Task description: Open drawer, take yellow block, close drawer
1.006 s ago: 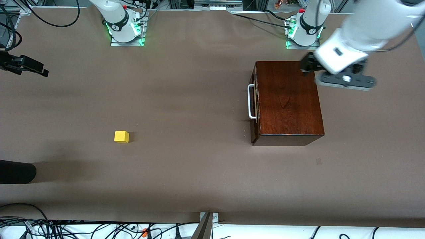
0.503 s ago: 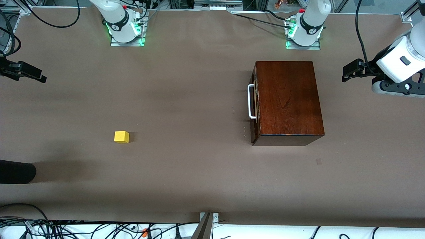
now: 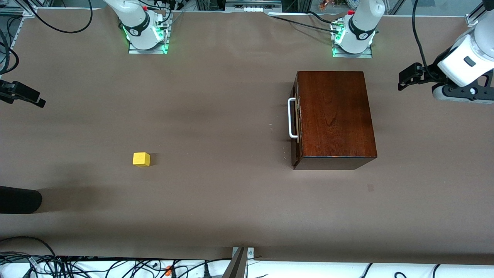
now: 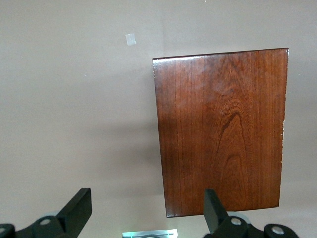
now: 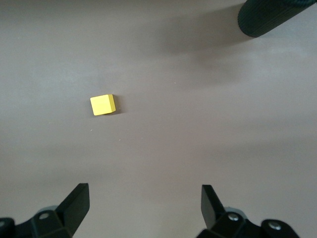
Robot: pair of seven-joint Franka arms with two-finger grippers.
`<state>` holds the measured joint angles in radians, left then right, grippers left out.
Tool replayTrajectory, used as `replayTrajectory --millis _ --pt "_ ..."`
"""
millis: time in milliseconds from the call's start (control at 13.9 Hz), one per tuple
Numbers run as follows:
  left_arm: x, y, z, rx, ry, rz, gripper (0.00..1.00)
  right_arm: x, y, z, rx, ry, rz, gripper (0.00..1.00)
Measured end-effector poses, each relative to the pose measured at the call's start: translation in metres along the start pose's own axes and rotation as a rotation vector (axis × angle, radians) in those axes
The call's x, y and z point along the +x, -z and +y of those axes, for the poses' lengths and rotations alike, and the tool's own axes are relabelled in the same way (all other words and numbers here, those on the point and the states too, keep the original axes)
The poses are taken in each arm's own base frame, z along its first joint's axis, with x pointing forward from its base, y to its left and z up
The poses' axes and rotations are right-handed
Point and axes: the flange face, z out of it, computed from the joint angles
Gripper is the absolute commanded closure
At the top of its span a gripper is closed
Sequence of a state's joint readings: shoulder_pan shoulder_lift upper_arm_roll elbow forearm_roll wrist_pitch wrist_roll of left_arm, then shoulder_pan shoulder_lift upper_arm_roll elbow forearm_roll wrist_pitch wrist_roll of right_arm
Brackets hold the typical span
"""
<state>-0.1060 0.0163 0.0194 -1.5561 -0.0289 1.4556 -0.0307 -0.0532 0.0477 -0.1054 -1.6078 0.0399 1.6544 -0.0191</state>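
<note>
The dark reddish-brown wooden box (image 3: 335, 117) stands toward the left arm's end of the table. Its drawer (image 3: 296, 127) is closed, and its white bar handle (image 3: 292, 117) faces the right arm's end. The yellow block (image 3: 141, 159) lies on the bare table toward the right arm's end, far from the box. My left gripper (image 3: 404, 81) is open and empty, up over the table beside the box. The left wrist view shows the box top (image 4: 220, 131) past that gripper (image 4: 146, 210). My right gripper (image 3: 36, 101) is open and empty over the table's edge. The right wrist view shows the block (image 5: 102, 104) ahead of that gripper (image 5: 143, 203).
A black cylinder (image 3: 19, 200) pokes in over the table edge at the right arm's end, nearer to the front camera than the block, and also shows in the right wrist view (image 5: 272, 15). A small tape mark (image 3: 370, 187) lies near the box. The bases (image 3: 146, 34) of two other arms stand along the table's back edge.
My left gripper has swung off the box's back corner to the table beside it at the left arm's end. My right gripper has drifted slightly toward the table's edge. Box and block have not moved.
</note>
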Motion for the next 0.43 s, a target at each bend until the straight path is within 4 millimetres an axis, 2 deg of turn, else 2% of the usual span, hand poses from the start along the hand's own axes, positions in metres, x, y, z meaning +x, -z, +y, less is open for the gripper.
replayTrajectory --millis 431 --pt "0.0002 -0.0017 -0.0019 0.000 0.004 -0.003 0.00 -0.0011 0.0031 0.0124 -0.001 -0.013 0.006 0.00"
